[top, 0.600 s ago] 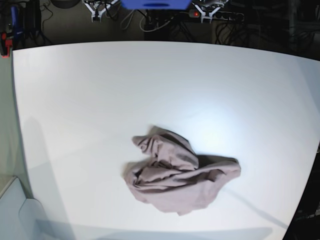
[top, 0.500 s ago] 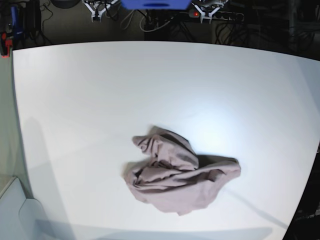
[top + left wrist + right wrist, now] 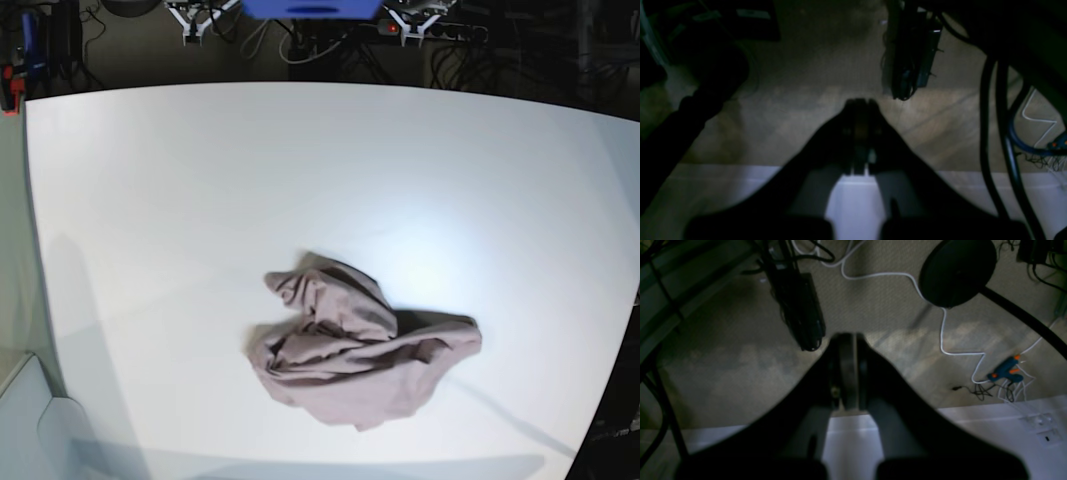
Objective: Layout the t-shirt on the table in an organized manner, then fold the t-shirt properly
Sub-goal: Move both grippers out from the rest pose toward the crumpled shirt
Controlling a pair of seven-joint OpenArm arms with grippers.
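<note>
The dusty mauve cotton t-shirt [image 3: 362, 352] lay bunched in a crumpled heap on the large matte white table [image 3: 200, 180], toward its near edge. Our left gripper [image 3: 860, 101] and right gripper [image 3: 847, 336] were both pressed together, empty, off over the floor. We judged the first job was spreading: open wide, pinch separate outer edges, not the thick middle, and draw apart.

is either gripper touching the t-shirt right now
Apart. The base view shows the crumpled t-shirt lying alone on the table, no arm near it; each wrist view shows its shut gripper, left and right, over floor.
</note>
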